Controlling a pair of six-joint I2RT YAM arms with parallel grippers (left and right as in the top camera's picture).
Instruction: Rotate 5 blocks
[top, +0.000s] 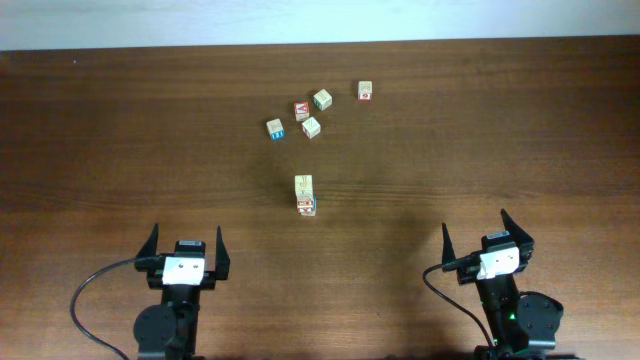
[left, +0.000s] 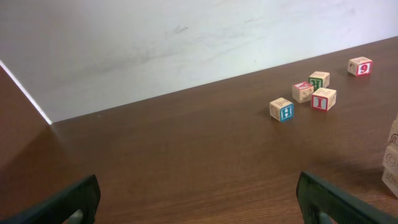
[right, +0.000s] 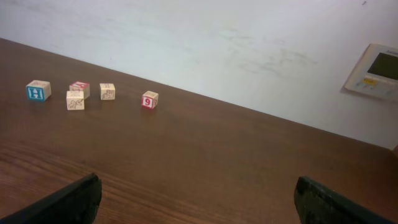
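Note:
Far across the table lie loose blocks: a green-printed one (top: 322, 99) (left: 319, 79), a red-topped one (top: 301, 110) (left: 303, 91) (right: 79, 87) and a pale one (top: 311, 127) (left: 323, 99) (right: 75, 100). Nearer the middle stands a short stack of pale blocks (top: 305, 194), cut off by the right edge of the left wrist view (left: 392, 155). My left gripper (top: 186, 245) (left: 198, 193) and right gripper (top: 475, 232) (right: 198, 190) hover open near the front edge, well short of every block, nothing between their fingers.
A cube with blue print (top: 275, 129) (left: 282, 109) (right: 38, 89) sits left of the cluster. A cube with a red 9 (top: 366, 91) (left: 360, 66) (right: 149, 99) lies apart on the right. A pale wall runs behind the table's far edge.

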